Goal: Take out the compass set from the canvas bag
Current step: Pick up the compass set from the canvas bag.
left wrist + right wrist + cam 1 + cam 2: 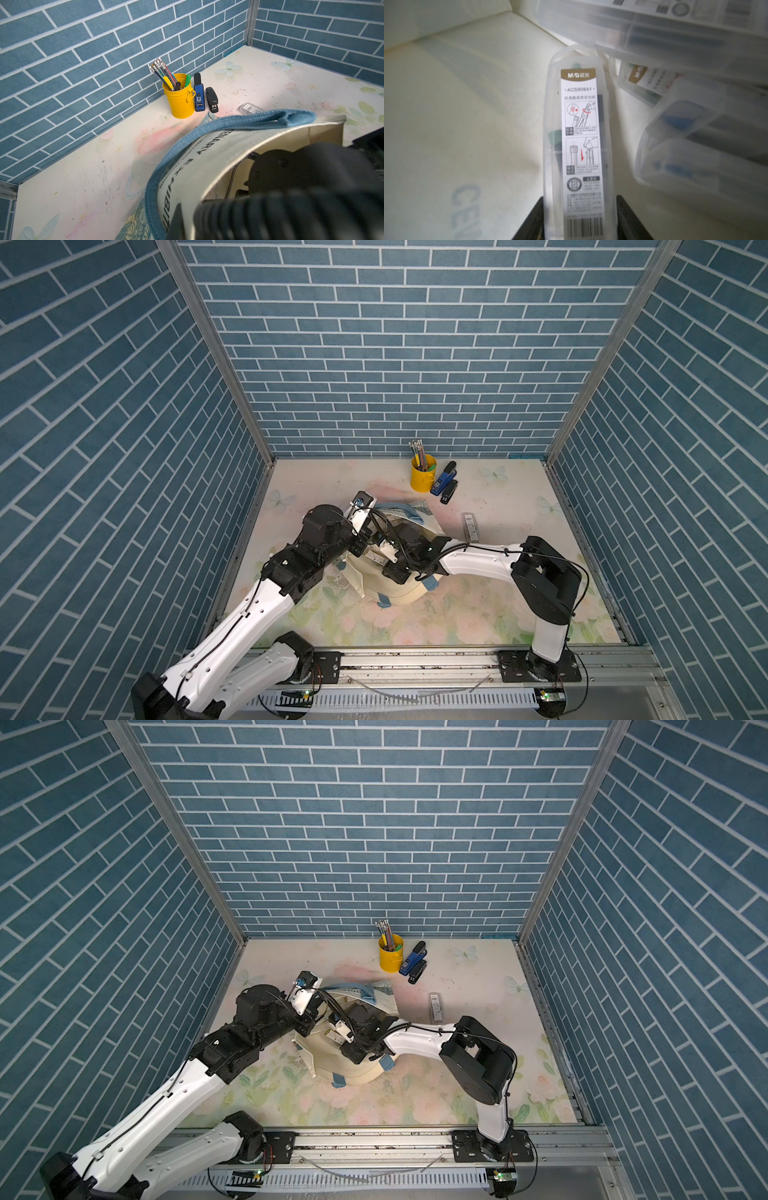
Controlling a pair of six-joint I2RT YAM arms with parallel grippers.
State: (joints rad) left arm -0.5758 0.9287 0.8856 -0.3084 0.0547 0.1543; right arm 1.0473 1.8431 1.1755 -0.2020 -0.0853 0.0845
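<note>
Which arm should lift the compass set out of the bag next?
Right: the right gripper is inside the bag, jaws gripping a compass set. The left gripper is shut on the bag's rim, holding it open.

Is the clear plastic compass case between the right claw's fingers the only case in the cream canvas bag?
No, other clear plastic cases lie beside the clear plastic compass case in the cream canvas bag.
</note>
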